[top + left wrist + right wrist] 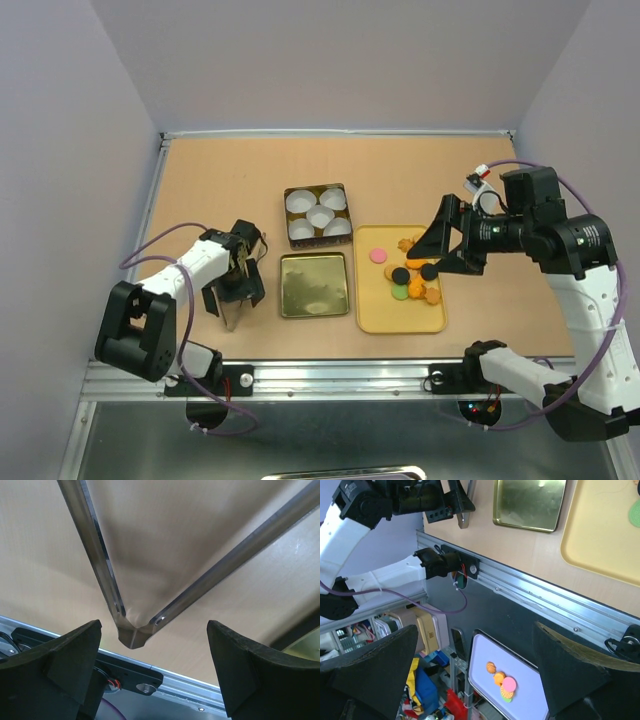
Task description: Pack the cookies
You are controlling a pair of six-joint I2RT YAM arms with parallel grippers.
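Note:
Several cookies [405, 275], pink, black, green and orange, lie on a yellow tray [372, 315]. My right gripper [428, 258] hovers open over them with nothing between its fingers; its wrist view looks back past the tray [600, 545] to the table's near rail. A square tin [318, 191] with white paper liners stands behind its gold lid [314, 285]. My left gripper [233, 300] is open at the near left. The hinge end of metal tongs [132, 635] sits between its fingers [75, 650] without touching them.
The aluminium rail [330, 375] runs along the table's near edge, by both arm bases. Below the table, a white tray [520, 660] holds a few more cookies [502, 680]. Grey walls close in the left, right and back sides.

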